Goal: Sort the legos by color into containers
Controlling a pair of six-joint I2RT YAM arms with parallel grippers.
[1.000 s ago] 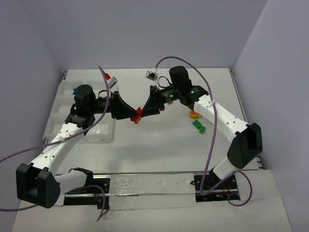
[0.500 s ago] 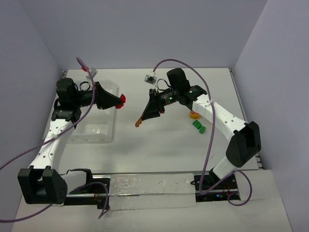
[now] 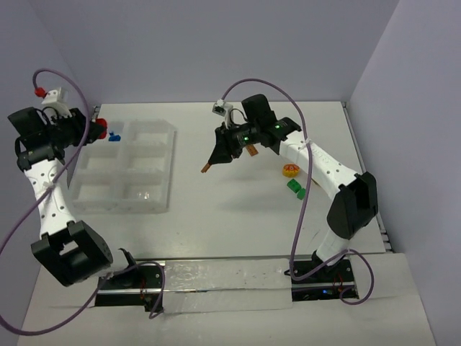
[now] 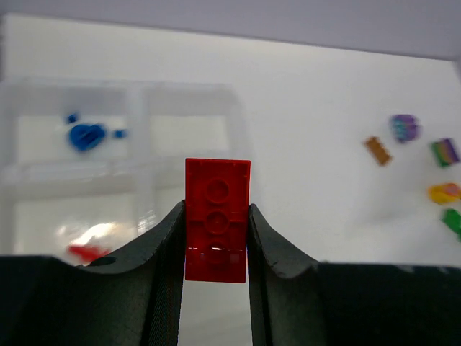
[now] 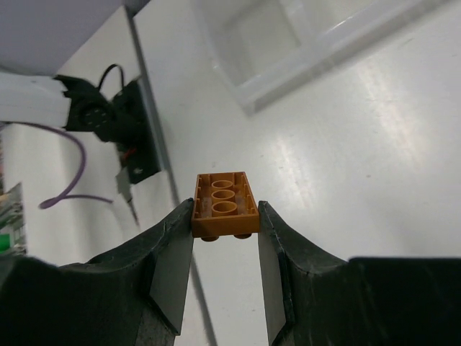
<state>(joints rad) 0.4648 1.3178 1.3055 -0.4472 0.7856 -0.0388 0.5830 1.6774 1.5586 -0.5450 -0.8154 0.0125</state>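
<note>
My left gripper (image 3: 99, 127) is shut on a red lego brick (image 4: 217, 216) and hangs over the far left corner of the clear divided tray (image 3: 167, 167). A blue lego (image 3: 114, 135) lies in the compartment beside it. Out over the middle of the table, my right gripper (image 3: 206, 169) is shut on an orange brick (image 5: 224, 204), studs down. The left gripper (image 4: 216, 209) and the right gripper (image 5: 225, 210) each grip their brick by its long sides.
Loose legos lie right of centre: an orange brick (image 3: 251, 151), a yellow piece (image 3: 289, 171) and a green one (image 3: 295, 187). The left wrist view also shows a purple piece (image 4: 405, 127) and a green-purple one (image 4: 445, 152). The tray's near corner (image 5: 248, 101) shows ahead of the right gripper.
The grippers stood together at the table's centre with the red and orange bricks touching. The left arm has swung far left to the tray with the red brick; the right barely moved.
</note>
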